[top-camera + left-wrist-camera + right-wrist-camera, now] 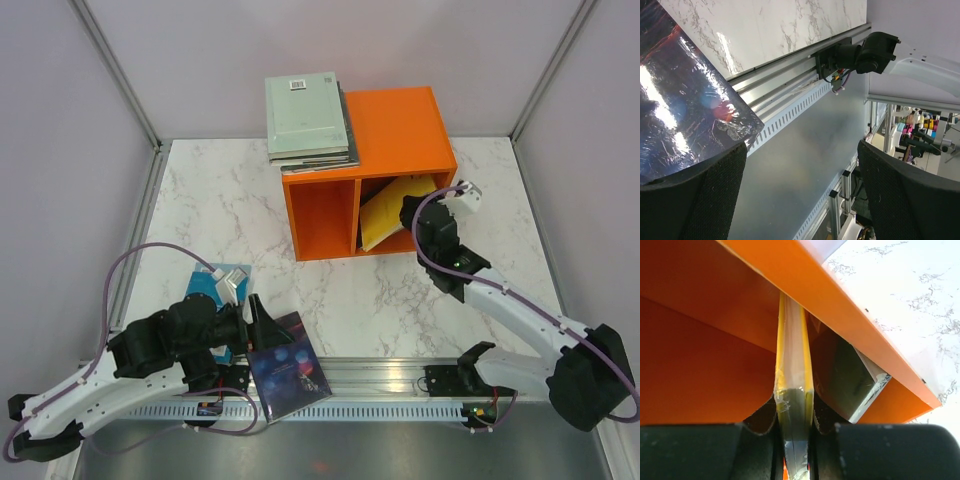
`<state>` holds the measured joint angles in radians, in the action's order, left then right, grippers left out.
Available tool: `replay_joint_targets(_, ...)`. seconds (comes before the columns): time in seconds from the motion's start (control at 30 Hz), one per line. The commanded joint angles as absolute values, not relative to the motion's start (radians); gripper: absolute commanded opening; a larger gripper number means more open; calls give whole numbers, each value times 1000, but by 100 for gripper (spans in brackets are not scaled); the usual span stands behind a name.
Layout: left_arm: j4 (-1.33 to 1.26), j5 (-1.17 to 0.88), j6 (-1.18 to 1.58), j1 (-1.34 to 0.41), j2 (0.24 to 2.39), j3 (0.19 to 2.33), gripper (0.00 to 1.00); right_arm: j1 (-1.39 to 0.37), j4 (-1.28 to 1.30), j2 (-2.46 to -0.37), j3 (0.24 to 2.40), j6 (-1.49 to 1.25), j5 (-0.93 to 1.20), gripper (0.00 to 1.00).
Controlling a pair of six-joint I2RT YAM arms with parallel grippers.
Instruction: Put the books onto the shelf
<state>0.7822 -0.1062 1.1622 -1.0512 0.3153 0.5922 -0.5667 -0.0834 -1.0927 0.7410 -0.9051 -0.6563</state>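
Progress: early | right gripper (794,440) pinches yellow book (794,365) inside shelf (400,120), right side | left gripper (800,195) gapes empty beside dark book (290,375) | stack (308,115) waits atop shelf.

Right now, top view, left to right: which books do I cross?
light blue book → dark book → yellow book, in the orange shelf's right cubby. I skipped the stack on top because it overlaps.

Top camera overlooks table (400,300); right wrist camera faces shelf (700,365) closely.
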Motion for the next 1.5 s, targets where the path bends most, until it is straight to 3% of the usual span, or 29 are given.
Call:
replay_joint_targets(0.0,830,-95,1192,-1051,302,640,92,-543,-310,-1124,744,-951,-807,0)
replay_joint_targets(0.43,871,-92,1190,-1051,321,637,90,-545,-466,-1365,796,-815,-956,0)
replay_joint_targets(0.7,882,-68,1175,-1051,353,661,90,-546,-373,-1454,831,-879,-971,0)
replay_joint_targets(0.77,881,-60,1180,-1051,357,663,90,-543,-297,-1459,851,-922,-971,9)
replay_joint_targets(0.8,881,-55,1181,-1051,357,661,89,-542,-279,-1457,854,-930,-969,26)
replay_joint_targets(0.9,881,-45,1189,-1051,351,658,89,-540,-236,-1437,850,-956,-942,59)
replay_joint_targets(1.0,876,-35,1200,-1051,347,655,89,-540,-177,-1408,848,-969,-920,70)
replay_joint_targets(1.03,871,-32,1203,-1051,345,652,89,-538,-166,-1399,844,-971,-911,78)
replay_joint_targets(1.17,862,-28,1204,-1051,345,647,89,-538,-123,-1324,807,-980,-867,82)
replay_joint_targets(1.2,862,-28,1204,-1051,345,647,89,-540,-95,-1306,799,-991,-862,88)
replay_joint_targets(1.37,864,-6,1210,-1051,331,627,89,-540,-6,-1133,709,-1026,-796,89)
replay_joint_targets(1.47,896,33,1244,-1051,316,609,89,-540,92,-1017,655,-1037,-735,95)
